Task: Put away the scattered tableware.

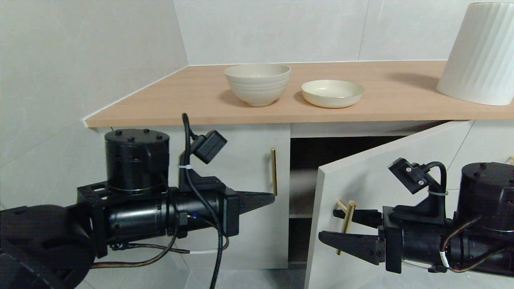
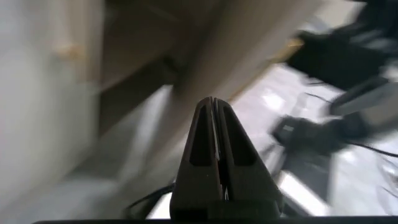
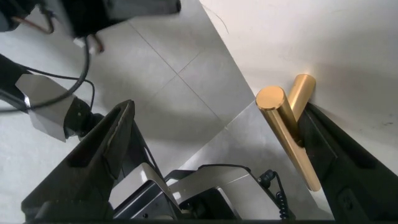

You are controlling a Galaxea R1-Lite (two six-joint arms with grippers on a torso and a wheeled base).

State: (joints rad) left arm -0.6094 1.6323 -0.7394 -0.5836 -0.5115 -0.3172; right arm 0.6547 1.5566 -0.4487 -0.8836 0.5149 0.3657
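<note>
Cab. door (image 1: 369,168) ajar, handle (image 1: 346,225) w/in gaping right tool (image 1: 329,224); bowl (image 1: 258,84), dish (image 1: 332,93) on counter (image 1: 180,100).

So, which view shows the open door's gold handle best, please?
The right wrist view: the gold handle is close, with its round end and mounting post plain. The head view shows it smaller, between the open fingers of the right gripper. In the left wrist view I cannot make it out.

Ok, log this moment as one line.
right hand: open around door handle | cabinet door: ajar | left hand: shut, near left door | bowl, dish: on counter
</note>
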